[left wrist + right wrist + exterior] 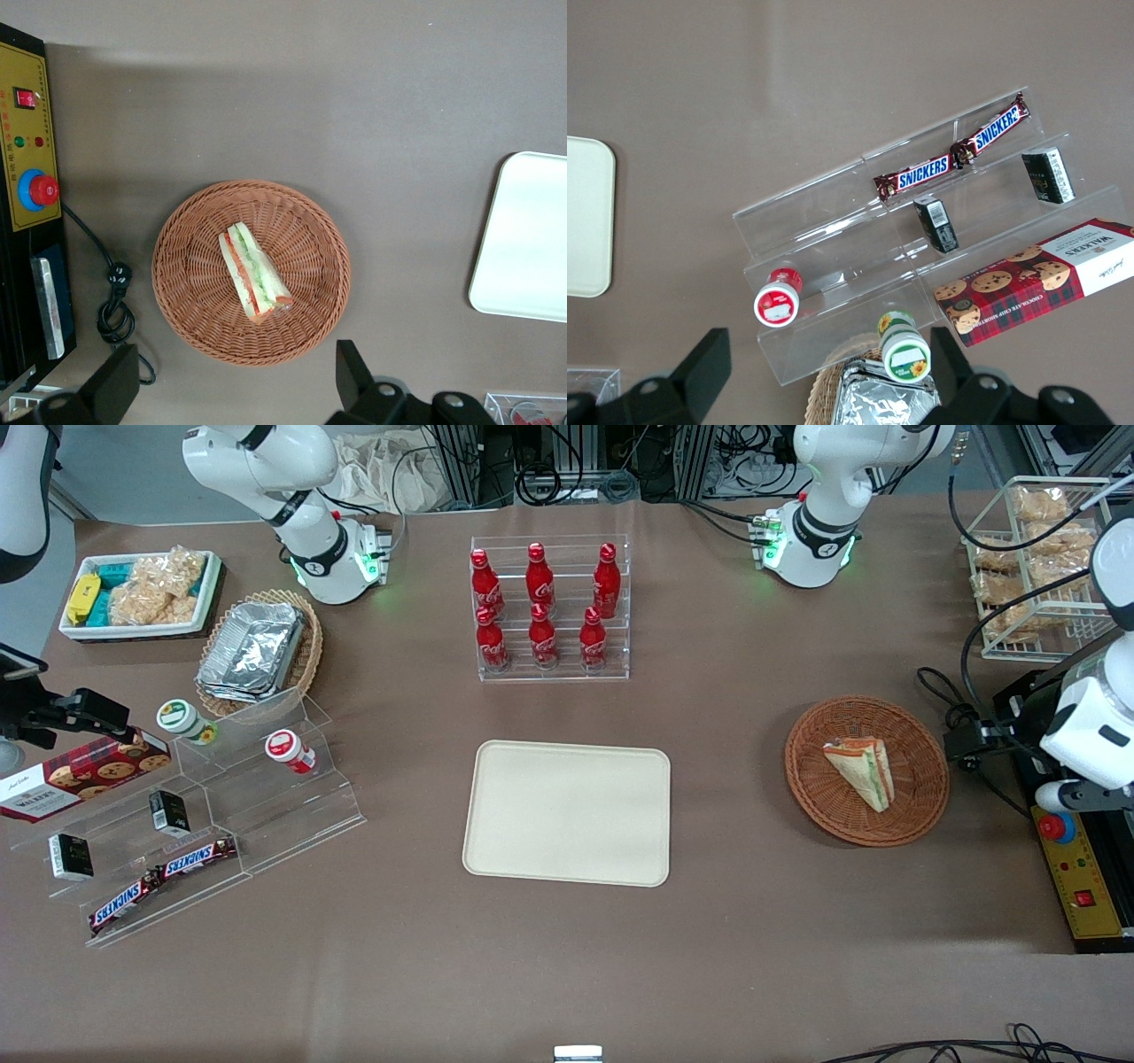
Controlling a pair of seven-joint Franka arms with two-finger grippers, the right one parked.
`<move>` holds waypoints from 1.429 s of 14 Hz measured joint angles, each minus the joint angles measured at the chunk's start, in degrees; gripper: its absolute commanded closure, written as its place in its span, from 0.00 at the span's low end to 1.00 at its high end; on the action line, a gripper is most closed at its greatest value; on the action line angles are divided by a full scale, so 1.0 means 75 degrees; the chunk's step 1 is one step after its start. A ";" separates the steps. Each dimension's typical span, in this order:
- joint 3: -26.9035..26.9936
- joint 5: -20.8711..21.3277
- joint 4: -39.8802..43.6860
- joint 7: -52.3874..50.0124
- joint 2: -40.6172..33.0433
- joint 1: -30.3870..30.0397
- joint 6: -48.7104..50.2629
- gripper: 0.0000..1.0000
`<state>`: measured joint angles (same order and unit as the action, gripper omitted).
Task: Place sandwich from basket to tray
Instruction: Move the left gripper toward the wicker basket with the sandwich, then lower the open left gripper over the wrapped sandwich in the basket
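The sandwich is lying on its side in the basket, its filling layers of green, red and orange showing along one cut face. The basket is sitting on the brown table toward the working arm's end. The tray is resting flat near the middle of the table, well apart from the basket, with nothing on it. Farther from the front camera than the tray, a clear rack is holding 6 red bottles in 2 rows of 3.

In the left wrist view, the gripper is hanging above the basket with its 2 black fingers spread wide apart, gripping nothing and clear of the sandwich; 1 edge of the tray is showing to one side. A yellow control box with a red button is lying beside the basket at the table's edge, a black cable trailing from it.

Toward the parked arm's end, a clear stepped stand is carrying 2 Snickers bars.
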<state>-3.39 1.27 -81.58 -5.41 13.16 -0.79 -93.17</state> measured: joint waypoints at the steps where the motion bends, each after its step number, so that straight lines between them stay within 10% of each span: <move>1: 0.0000 0.0000 -0.0001 0.0002 0.0012 0.0001 -0.0013 0.01; 10: -0.0089 -0.0071 -0.0291 -0.0362 0.0116 0.0088 0.0210 0.01; 20: -0.0020 -0.0057 -0.3225 -0.1779 0.0148 0.0022 -0.2132 0.01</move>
<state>-3.54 0.85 -105.77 -18.75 14.27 -0.62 -109.16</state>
